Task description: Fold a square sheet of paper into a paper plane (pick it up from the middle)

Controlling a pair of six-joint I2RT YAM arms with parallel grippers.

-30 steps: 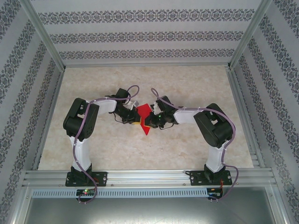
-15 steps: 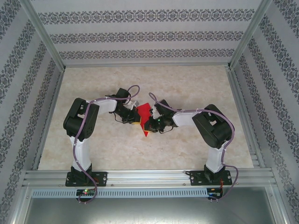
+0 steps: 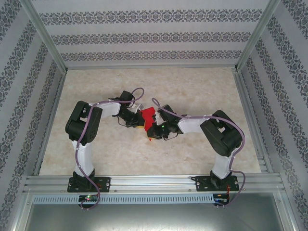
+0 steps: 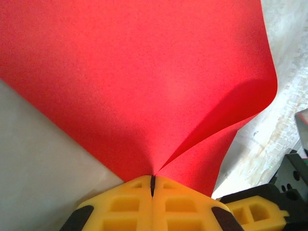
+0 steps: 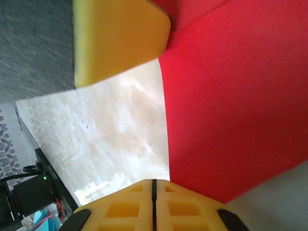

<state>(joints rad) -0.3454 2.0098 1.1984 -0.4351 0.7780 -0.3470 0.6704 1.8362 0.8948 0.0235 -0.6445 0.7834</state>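
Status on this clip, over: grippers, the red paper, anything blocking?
Left gripper shut on red paper, which bows. Right gripper shut beside its edge, hold unclear. No obstruction seen.

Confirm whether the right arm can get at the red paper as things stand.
Likely yes: the right tool, shut, sits at the edge of the red paper with nothing between. The left tool pinches the sheet elsewhere, leaving that edge free.

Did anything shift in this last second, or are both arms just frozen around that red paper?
The right claw slid a little to its left and back toward its base, the elbow swinging outward, and now hides more of the lower tip of the red paper. Nothing was grabbed or released. The left claw stayed pinched on the red paper, unmoved.
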